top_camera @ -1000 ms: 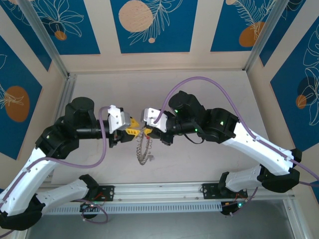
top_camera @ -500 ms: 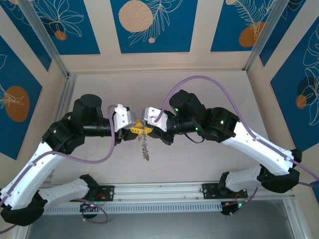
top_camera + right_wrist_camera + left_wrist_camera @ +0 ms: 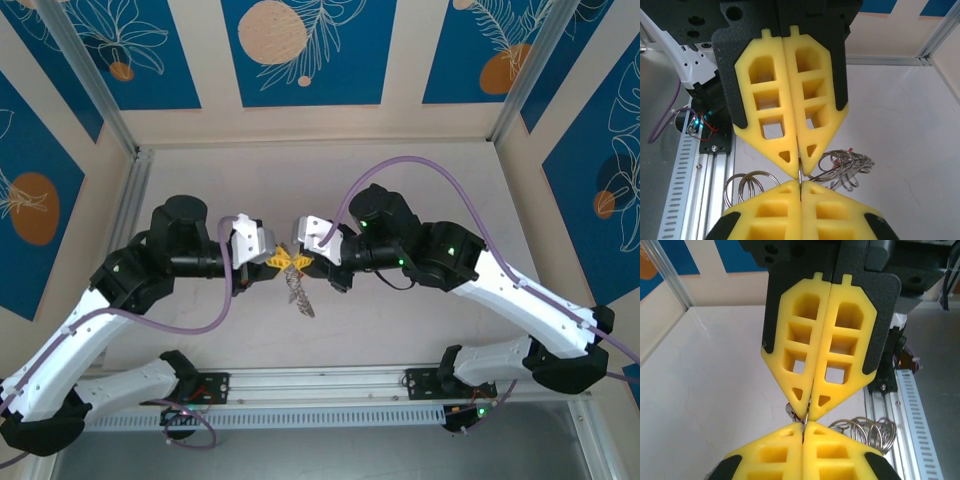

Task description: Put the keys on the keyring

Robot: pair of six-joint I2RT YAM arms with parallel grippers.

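1. left end effector (image 3: 281, 260) has just pinched shut; a second ago its jaws stood apart; it now sits tip to tip with right end effector (image 3: 299, 262), also shut
2. both clamp the thin wire of the keyring (image 3: 301, 296); bunch dangles under the tips, over the worktop (image 3: 400, 330), hanging narrower than before
3. likely meaning: ring now braced two-handed, ready for spreading a coil; cannot tell if any key is threaded yet
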